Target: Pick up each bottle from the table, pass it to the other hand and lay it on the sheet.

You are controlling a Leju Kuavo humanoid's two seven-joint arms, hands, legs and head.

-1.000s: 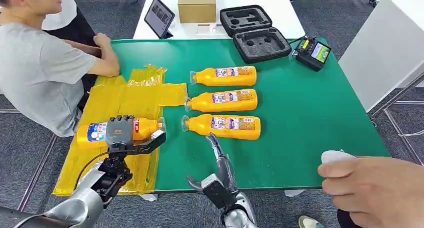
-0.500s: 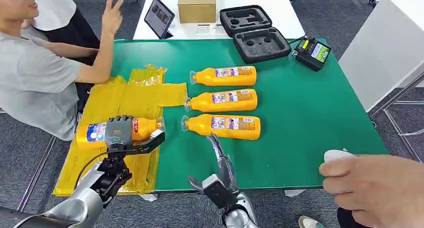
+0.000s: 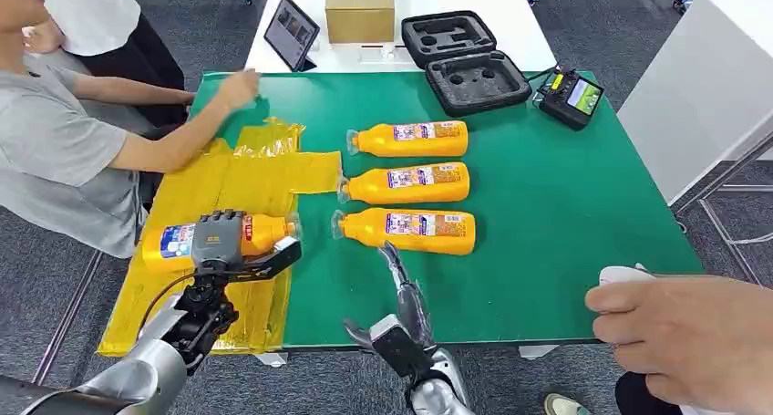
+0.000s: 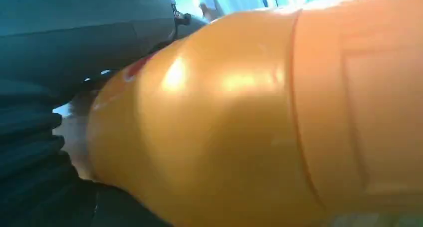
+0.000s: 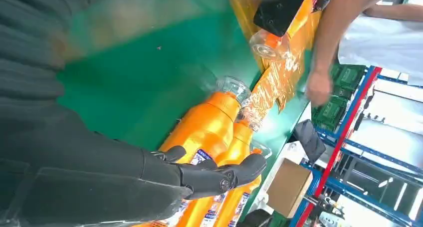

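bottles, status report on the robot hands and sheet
Left robot hand grips bottle over yellow sheet. Right robot hand open. Person's hand at sheet's far edge.

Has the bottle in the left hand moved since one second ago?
No. The bottle sits at the same spot against the yellow sheet, gripped by the left hand.

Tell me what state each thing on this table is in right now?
Left hand: gripping an orange plastic bottle over the yellow plastic sheet.
Right hand: open, holding nothing.
Three orange bottles on green table: lying sideways, untouched.
Black foam-lined case: open, empty.
Tablet: propped up.
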